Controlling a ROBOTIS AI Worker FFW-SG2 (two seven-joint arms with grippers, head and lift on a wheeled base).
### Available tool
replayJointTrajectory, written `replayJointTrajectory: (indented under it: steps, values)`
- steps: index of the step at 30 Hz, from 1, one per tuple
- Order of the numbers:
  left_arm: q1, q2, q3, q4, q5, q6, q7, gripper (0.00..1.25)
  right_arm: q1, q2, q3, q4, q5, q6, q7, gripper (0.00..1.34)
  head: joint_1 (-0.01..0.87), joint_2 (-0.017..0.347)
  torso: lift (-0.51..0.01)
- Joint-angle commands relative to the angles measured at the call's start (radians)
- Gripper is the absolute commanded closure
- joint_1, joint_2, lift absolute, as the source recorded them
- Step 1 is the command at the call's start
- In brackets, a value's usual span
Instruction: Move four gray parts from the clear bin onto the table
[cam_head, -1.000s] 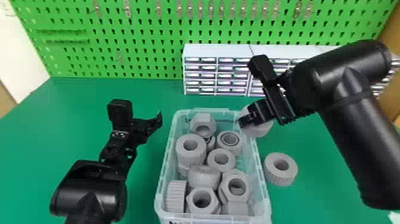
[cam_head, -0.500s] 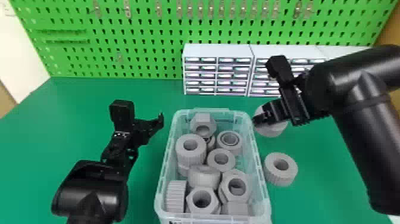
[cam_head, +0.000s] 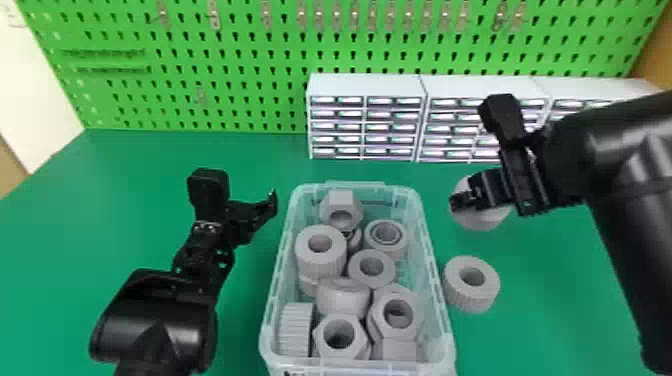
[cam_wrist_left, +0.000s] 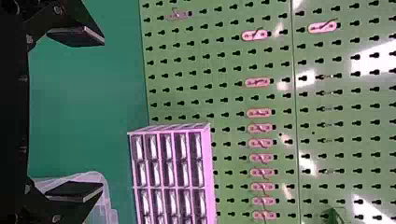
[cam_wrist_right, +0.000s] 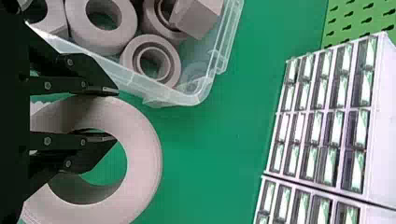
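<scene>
My right gripper (cam_head: 462, 201) is over the table just right of the clear bin (cam_head: 433, 260), holding a gray part (cam_head: 482, 220) by its ring wall. In the right wrist view the right gripper (cam_wrist_left: 102, 114) is the one seen; there, my right gripper (cam_wrist_right: 116, 114) pinches the ring (cam_wrist_right: 145, 154), one finger through its hole. Another gray part (cam_head: 462, 295) rests on the table beside the bin. Several gray parts (cam_head: 320, 260) fill the bin. Left of it, my left gripper (cam_head: 240, 202) is parked open and empty.
White drawer cabinets (cam_head: 367, 85) stand behind the bin, against a green pegboard (cam_head: 250, 60). The green table (cam_head: 150, 165) extends to both sides of the bin.
My right gripper has carried its gray part rightward, from above the bin's right rim to beyond it. The left arm has barely shifted.
</scene>
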Motion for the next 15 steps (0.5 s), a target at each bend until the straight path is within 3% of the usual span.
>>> replayJointTrajectory:
  steps: [1,15]
  values:
    - [-0.002,0.0,-0.004,0.004,0.002,0.0,0.0,0.18,0.024,-0.012,-0.023,-0.028,0.001,0.001,0.0,1.04,0.693,0.072,-0.052]
    - [-0.01,-0.002,-0.015,0.012,0.008,-0.001,0.0,0.18,0.116,-0.045,-0.082,-0.115,0.0,0.001,0.0,1.04,0.693,0.072,-0.052]
